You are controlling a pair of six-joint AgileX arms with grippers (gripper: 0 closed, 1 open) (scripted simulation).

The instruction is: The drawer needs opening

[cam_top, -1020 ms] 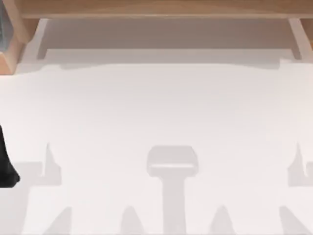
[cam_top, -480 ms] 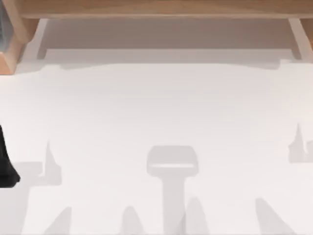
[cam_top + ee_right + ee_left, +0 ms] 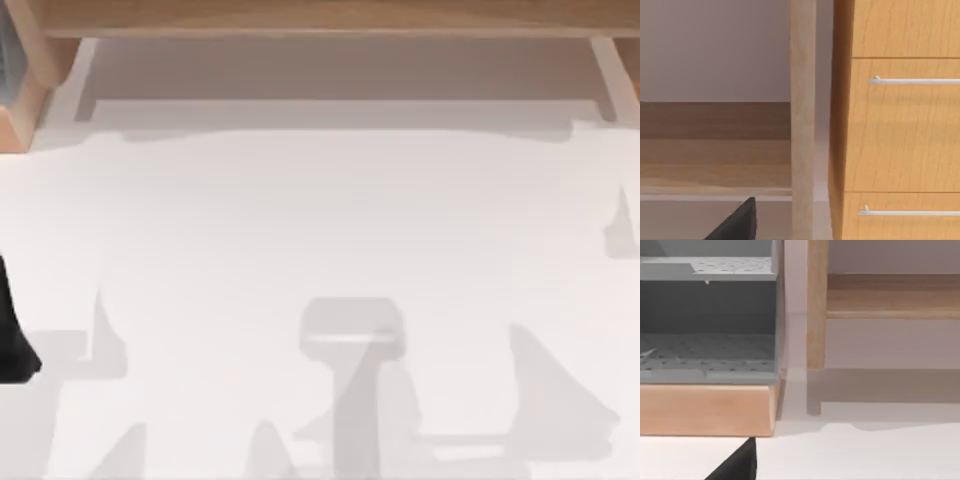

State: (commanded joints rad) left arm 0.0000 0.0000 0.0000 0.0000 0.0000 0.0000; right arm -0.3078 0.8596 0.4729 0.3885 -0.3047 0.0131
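Bright, even light falls on the white table [image 3: 320, 220], where soft grey arm shadows [image 3: 555, 400] spread without glare. A wooden shelf [image 3: 320, 18] casts a pale band beneath itself. The drawer fronts [image 3: 905, 125] look evenly lit.

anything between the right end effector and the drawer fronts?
Nothing visible. In the right wrist view the wooden drawer unit faces the camera with two drawer fronts, each with a silver bar handle, upper and lower, and open space before them. A pale wooden post stands beside the unit, off to the side of the handles.
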